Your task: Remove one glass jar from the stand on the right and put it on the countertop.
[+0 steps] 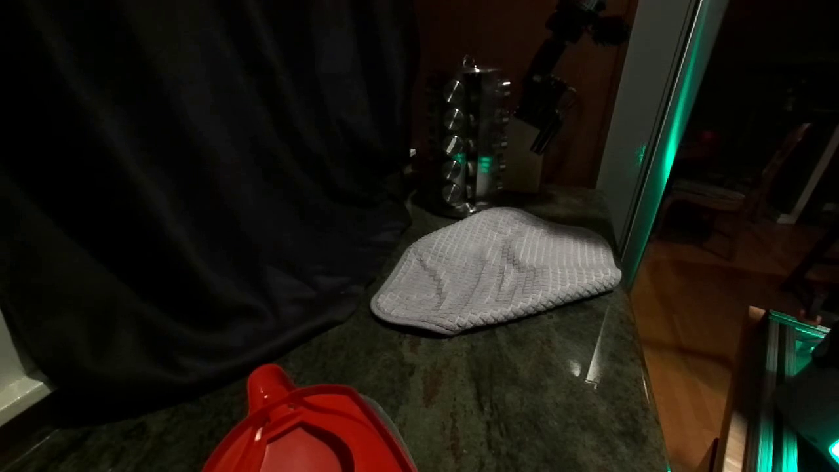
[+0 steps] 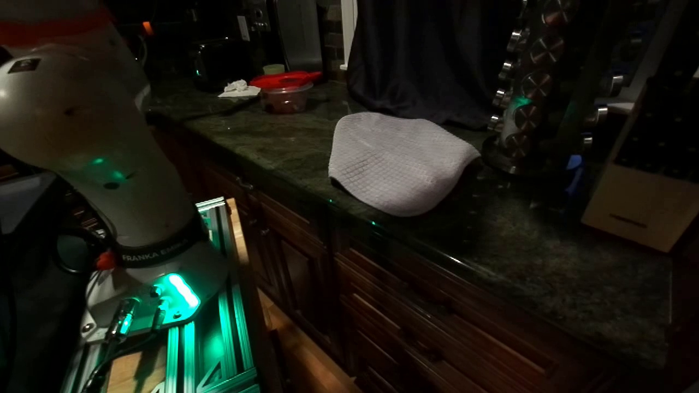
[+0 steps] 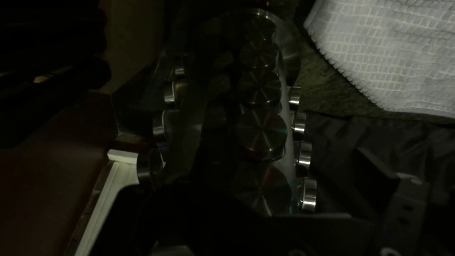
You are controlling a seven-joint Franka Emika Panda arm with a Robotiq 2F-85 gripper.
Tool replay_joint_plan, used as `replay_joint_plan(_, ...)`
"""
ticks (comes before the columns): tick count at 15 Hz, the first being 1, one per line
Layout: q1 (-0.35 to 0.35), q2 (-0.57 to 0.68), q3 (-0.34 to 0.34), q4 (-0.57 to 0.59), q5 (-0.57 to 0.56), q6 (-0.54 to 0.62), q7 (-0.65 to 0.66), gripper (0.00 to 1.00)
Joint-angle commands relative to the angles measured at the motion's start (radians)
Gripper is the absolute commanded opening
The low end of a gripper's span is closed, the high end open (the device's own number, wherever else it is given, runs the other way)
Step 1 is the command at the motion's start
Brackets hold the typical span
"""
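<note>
Nr 1 stand point(image 1: 486, 134) on ctrtop point(image 1: 511, 387): 1 end effector point(image 1: 542, 136).

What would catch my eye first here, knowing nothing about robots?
Probably the pale cloth, bright against the dark countertop in both exterior views. In an exterior view, the white robot arm fills the left side, a green light glowing at its base, while a red lid shows farther along the countertop. Near the cloth, the tall stand glints with round metal caps.
</note>
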Motion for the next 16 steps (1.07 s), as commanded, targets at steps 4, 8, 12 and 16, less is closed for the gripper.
replay_joint_plan(4, -0.071, 0.09, 0.033, 0.112, 0.156, -0.138, -0.161, 1.0)
replay_joint_plan(8, -0.099, 0.122, 0.06, 0.158, 0.201, -0.173, -0.194, 1.0)
replay_joint_plan(12, -0.12, 0.15, 0.084, 0.18, 0.209, -0.153, -0.204, 0.74)
replay_joint_plan(16, -0.139, 0.171, 0.103, 0.195, 0.215, -0.155, -0.199, 0.64)
